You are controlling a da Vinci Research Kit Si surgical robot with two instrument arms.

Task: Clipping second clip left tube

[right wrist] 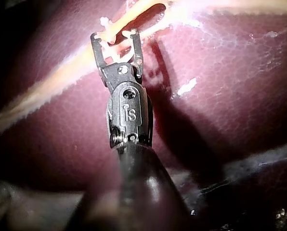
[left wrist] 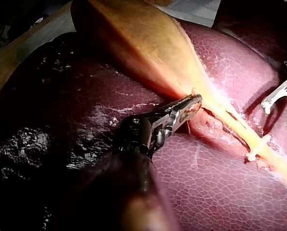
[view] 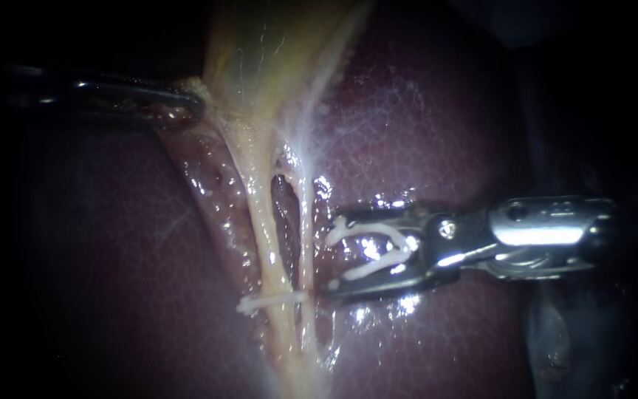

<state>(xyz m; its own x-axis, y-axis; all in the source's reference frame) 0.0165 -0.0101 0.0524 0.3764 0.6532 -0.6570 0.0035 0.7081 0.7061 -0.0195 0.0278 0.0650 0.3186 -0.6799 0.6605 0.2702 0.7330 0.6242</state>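
First clip was seated on left tube; second clip — gripped in right instrument, tube just ahead — unapplied; gallbladder clamped by left instrument.

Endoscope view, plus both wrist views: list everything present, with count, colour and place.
liver: one, dark red, under and around everything.
gallbladder: one, yellow, upper middle, tapering downward.
left tube: one, pale yellow, running down from the gallbladder.
right tube: one, whitish, thinner, beside the left tube.
placed clip: one, white, across the left tube, low down.
loaded clip: one, white, open, between the right instrument's jaws.
left instrument: one, dark metal, jaws shut on the gallbladder's edge.
right instrument: one, silver, beside the tubes, around neither.
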